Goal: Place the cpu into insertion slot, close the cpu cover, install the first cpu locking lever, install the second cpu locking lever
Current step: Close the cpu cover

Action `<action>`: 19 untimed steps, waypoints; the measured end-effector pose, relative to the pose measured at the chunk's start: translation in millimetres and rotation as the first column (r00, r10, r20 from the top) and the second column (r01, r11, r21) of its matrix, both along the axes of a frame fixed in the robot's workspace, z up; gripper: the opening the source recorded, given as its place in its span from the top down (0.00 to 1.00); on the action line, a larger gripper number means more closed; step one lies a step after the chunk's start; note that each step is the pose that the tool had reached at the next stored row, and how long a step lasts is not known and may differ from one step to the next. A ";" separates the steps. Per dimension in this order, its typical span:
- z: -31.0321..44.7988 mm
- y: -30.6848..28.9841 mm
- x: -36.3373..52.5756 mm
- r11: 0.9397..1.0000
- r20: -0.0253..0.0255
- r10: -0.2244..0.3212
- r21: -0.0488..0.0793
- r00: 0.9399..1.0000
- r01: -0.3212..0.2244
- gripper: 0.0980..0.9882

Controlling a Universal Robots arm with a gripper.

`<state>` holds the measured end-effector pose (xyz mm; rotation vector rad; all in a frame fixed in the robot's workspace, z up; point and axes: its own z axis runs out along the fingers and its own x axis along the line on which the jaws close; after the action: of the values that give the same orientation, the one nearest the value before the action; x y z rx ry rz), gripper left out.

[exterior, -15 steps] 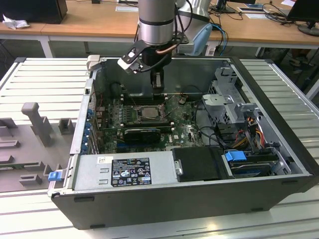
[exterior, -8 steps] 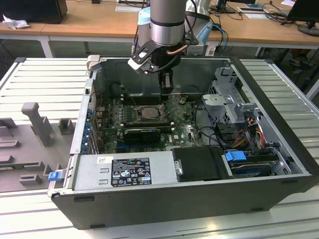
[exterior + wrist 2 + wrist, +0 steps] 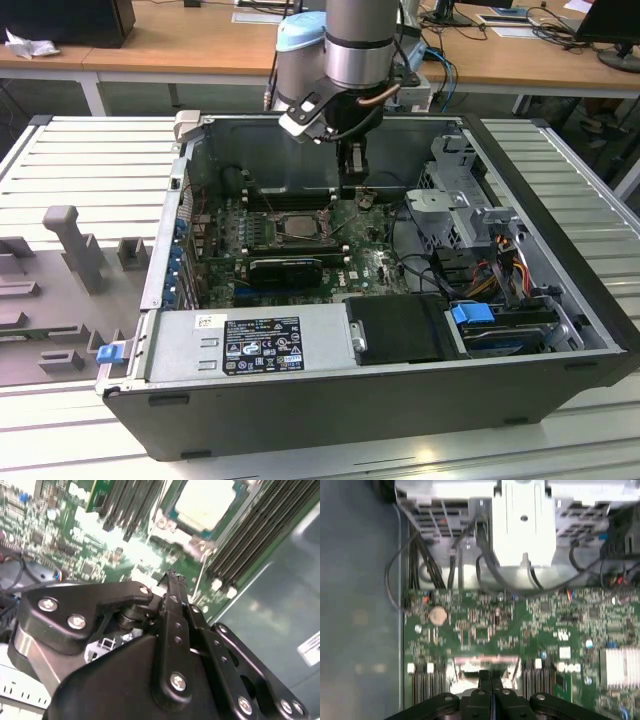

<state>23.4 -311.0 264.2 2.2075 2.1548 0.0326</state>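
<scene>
Exterior view: a ribbed grey worktop (image 3: 80,150) carries an open computer case (image 3: 350,400) that lies on its side across the middle of the frame. Grey blocks (image 3: 70,240) stand on the worktop at the left edge. The arm (image 3: 355,40) comes down from the top centre into the case. A power supply (image 3: 250,345) runs along the case's near wall. Behind it lies the green board (image 3: 370,265), with a long black card (image 3: 285,270) across it.

The hand (image 3: 353,185) hangs over the board in the upper middle of the frame, just right of the slot (image 3: 270,228). Whether it touches the board cannot be told. In both wrist views the hand (image 3: 172,577) (image 3: 490,677) has its fingers pressed together with nothing between them.

The slot sits left of centre, above the black card. The cpu (image 3: 298,228) lies inside it, its flat top facing up. In the second wrist view the cpu (image 3: 207,502) shows as a pale square beyond the fingertips, apart from them. Whether the cover lies over it cannot be told.
</scene>
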 end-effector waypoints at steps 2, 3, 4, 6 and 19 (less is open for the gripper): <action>0.0 0.0 6.0 1.000 0.000 0.001 0.000 1.000 -0.001 0.99; -0.1 0.0 8.3 1.000 0.000 0.002 0.000 1.000 -0.002 0.99; -0.4 0.0 11.4 1.000 0.000 0.003 0.000 1.000 -0.003 0.99; -1.0 0.0 14.8 1.000 0.000 0.004 0.000 1.000 -0.004 0.99; -16.5 0.0 31.6 1.000 0.000 0.005 0.000 1.000 -0.005 0.99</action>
<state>55.0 -311.0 247.6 2.2021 2.1608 0.0323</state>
